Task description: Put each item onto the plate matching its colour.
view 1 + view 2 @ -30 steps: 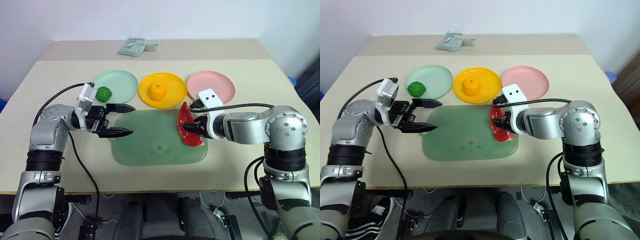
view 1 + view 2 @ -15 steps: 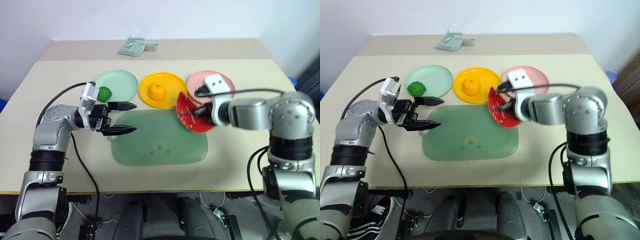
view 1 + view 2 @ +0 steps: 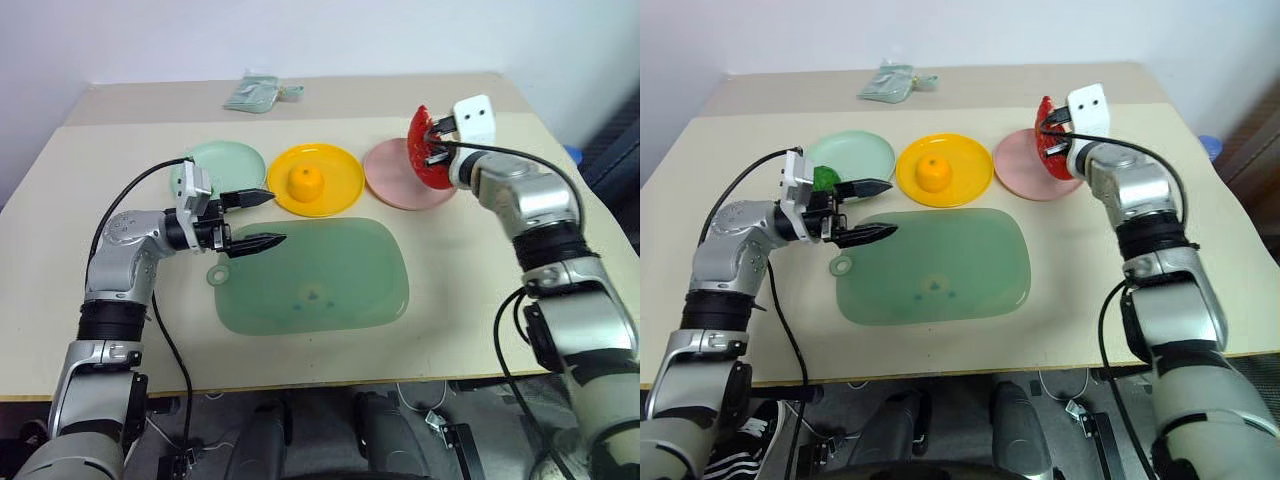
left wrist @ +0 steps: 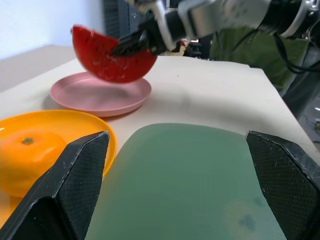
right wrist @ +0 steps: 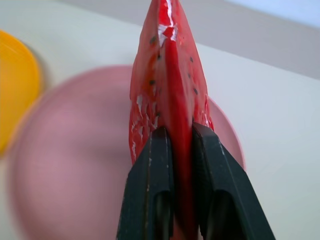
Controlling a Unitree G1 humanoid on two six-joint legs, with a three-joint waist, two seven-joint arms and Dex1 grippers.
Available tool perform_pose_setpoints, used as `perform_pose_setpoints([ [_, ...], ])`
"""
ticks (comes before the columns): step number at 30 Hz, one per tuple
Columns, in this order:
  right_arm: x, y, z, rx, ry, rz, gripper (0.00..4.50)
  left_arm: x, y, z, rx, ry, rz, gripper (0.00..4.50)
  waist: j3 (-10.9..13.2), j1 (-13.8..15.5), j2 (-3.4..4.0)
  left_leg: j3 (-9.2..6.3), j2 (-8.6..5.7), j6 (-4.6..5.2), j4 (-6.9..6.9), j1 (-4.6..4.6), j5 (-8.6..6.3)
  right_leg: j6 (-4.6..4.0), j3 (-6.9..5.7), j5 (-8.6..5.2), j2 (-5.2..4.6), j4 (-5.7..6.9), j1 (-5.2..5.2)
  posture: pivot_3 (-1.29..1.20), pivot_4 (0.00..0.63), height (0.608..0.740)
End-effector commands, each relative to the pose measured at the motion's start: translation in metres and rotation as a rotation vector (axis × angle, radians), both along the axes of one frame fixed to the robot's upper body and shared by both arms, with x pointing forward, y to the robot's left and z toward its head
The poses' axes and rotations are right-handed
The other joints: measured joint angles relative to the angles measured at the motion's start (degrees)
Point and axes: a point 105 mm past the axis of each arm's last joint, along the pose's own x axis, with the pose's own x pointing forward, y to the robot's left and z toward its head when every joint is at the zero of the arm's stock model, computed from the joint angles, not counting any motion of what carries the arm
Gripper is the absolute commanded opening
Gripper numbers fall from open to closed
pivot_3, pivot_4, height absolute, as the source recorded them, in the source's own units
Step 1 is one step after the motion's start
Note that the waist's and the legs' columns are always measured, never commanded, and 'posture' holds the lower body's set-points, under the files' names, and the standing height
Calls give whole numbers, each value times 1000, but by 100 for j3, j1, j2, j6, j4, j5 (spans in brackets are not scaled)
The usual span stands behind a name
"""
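Clamped edge-on between the right tool's (image 5: 175,200) two black fingers, the red watermelon wedge (image 5: 170,85) hangs in the air over the pink plate (image 3: 400,180), clear of its surface. The wedge is a thin glossy half-disc with dark seed specks and scuffed white patches along its rim. Its plate is a smooth, shallow plastic round with a low raised lip.

Left tool (image 3: 255,220) stands spread wide with nothing in it, its tapered, finely textured fingers (image 4: 75,185) level above the far-left corner of the translucent green board (image 3: 320,275), a rounded rectangle lying flat on the matte beige table (image 3: 470,300).

A round orange (image 3: 306,180) with a dimpled top sits in the middle of the yellow plate (image 3: 345,175). On the pale mint plate (image 3: 225,160) a dark green leafy ball (image 3: 823,177) shows partly behind the left wrist. A crumpled greenish packet (image 3: 252,93) lies at the far table edge.
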Motion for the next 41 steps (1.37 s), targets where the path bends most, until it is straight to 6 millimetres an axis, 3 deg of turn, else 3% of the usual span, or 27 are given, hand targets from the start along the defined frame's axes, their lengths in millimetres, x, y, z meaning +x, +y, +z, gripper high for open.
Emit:
perform_pose_setpoints([
  [1, 7, 4, 34, 73, -118, 44, 487, -5, 8, 11, -24, -31, 18, 4500, 0, -1, 0, 0, 0, 0, -1, 0, 0, 0, 0, 0, 0, -1, 0, 0, 150, 740],
  [5, 8, 0, 32, 72, -122, 49, 2448, -4, 10, 9, -23, -28, 32, 4500, 0, 15, 0, -1, 0, -1, 2, 0, 0, 0, 0, 0, 0, 1, 1, 0, 150, 740],
  [9, 5, -9, 54, 154, -190, 47, 4439, -2, 7, 9, -42, -21, 21, 4500, 1, 17, 1, -1, -2, -1, 3, 0, 0, 0, 0, 0, -1, 1, 2, 0, 150, 740],
  [14, -11, -8, 85, 216, -312, 161, 4439, 1, 2, 7, -39, -27, -2, 4500, 2, 14, 3, -1, -2, -1, 2, 1, 1, 0, 0, 0, -1, 3, 1, 0, 150, 740],
  [17, -49, 7, 92, 161, -379, 398, 4439, 3, 0, 10, -49, -20, -28, 4500, 1, 45, 2, -5, -1, -1, 0, 1, 0, 0, -1, 0, 0, 3, 2, 0, 150, 740],
  [20, -77, 7, 82, 80, -377, 500, 4439, 5, -6, 12, -47, -15, -51, 4500, 1, 72, 2, -8, -3, 0, 11, 0, 0, 2, -7, 1, -2, 4, 12, 0, 150, 740],
  [24, -121, 21, 67, 36, -335, 678, 4439, 11, -13, 14, -56, -11, -82, 4500, 1, 92, 2, -7, -4, 0, 21, 3, 0, 2, -6, 1, -3, 5, 16, 0, 150, 740],
  [27, -158, 27, 34, -120, -275, 767, 4439, 11, -12, 14, -72, 11, -113, 4500, -3, 95, -5, -8, -3, 0, 19, 5, 0, 2, -6, 0, -1, 6, 16, 0, 150, 740],
  [30, -182, 30, 27, -122, -248, 807, 4439, 14, -10, 16, -80, 19, -117, 4500, -2, 85, -3, -8, -2, 2, 17, 5, -1, 2, -5, -1, 1, 2, 16, 0, 150, 740],
  [36, -195, 30, 25, -128, -232, 801, 4439, 14, -12, 10, -63, 26, -132, 4500, -3, 71, -5, -8, -2, 2, 27, 13, -1, 2, -2, -1, 1, 8, 26, 0, 150, 740],
  [41, -181, 27, 30, -128, -274, 749, 4439, 15, -11, 10, -60, 8, -123, 4500, -3, 108, -5, -6, -2, 2, 29, 12, -1, 3, -2, 0, -1, 6, 26, 0, 150, 740],
])
